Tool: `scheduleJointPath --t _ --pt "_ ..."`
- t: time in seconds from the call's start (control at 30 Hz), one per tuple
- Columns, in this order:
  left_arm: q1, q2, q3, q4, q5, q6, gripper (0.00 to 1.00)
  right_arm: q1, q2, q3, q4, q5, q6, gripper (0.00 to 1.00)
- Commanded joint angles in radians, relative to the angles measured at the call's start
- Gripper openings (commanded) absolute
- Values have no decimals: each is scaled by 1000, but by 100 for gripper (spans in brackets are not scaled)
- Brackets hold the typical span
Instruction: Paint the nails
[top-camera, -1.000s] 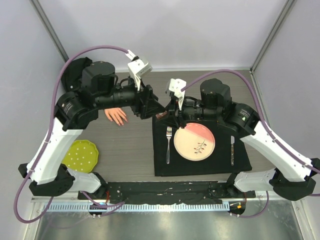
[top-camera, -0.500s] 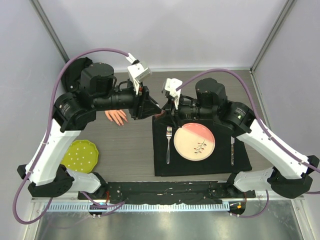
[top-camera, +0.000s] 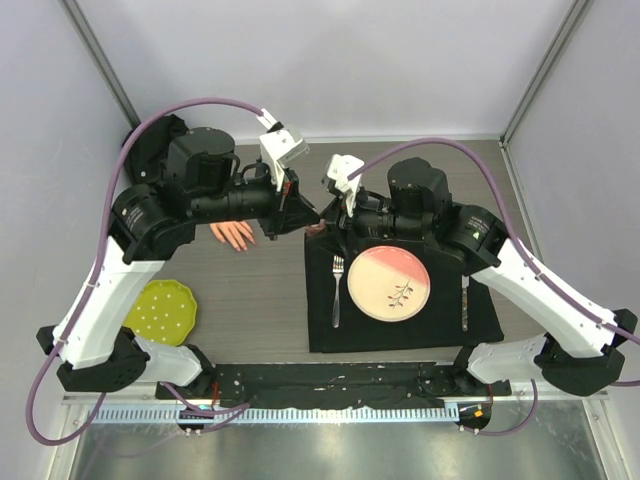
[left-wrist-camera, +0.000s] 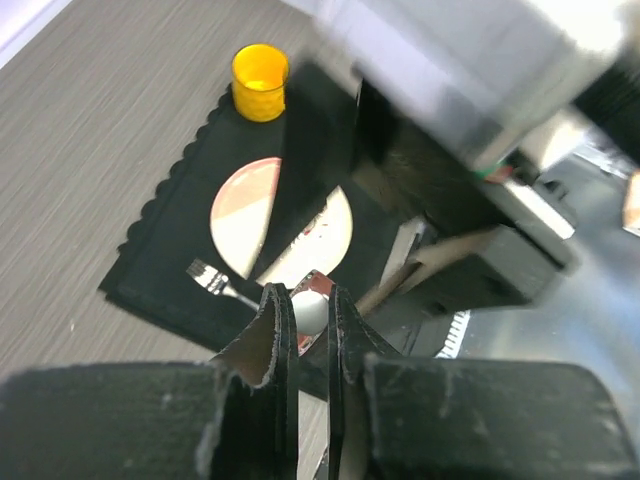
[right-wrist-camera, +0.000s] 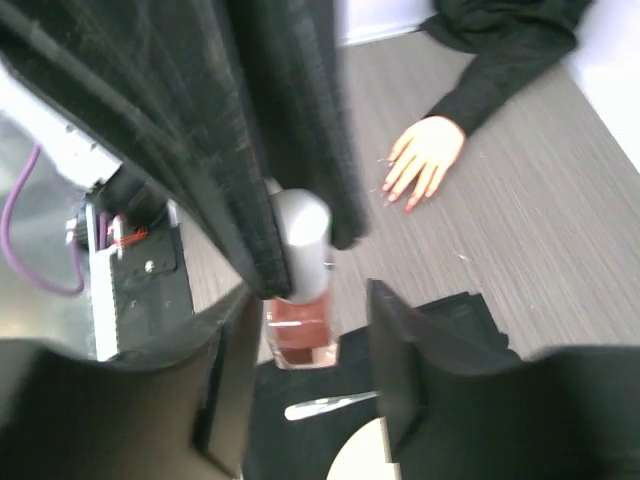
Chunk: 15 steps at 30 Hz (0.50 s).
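The step in hand looks like passing the polish from the right gripper to the left, not yet painting. The left gripper (left-wrist-camera: 308, 300) has its fingers clenched on the white cap (left-wrist-camera: 309, 313) of the polish bottle (right-wrist-camera: 297, 337), coming at it from the side. The right gripper (right-wrist-camera: 315, 300) sits around the reddish glass body, but its fingers are released: a gap shows on at least one side of the glass. The two grippers meet in mid-air above the far left corner of the black placemat (top-camera: 325, 335).

The nails (right-wrist-camera: 408, 203) are well apart from all this. They are the red tips on the mannequin hand (top-camera: 234, 234), which lies flat on the tabletop (top-camera: 260, 300) to the left of the placemat. Its black sleeve runs off toward the far corner. No brush is visible and nothing touches the hand.

The next move probably calls for the right fingers to draw back from the glass, so the left can take the bottle away by the cap. With only the cap pinched, the bottle could swing or slip. After that the brush has to travel left and down to the fingertips.

No writing can be read. The bottle shows no legible label in the right wrist view. The pink and cream plate (top-camera: 388, 283) carries only a dark sprig motif.
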Motion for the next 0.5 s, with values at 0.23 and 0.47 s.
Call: scheduleJointPath --t 0.23,0.47 --pt "-3 -13 -84 5 -454 -61 0 2 -188 -187 215 450 119 85" --pt "-2 -203 -524 207 -980 -358 0 -1 -294 -342 235 570 154 85"
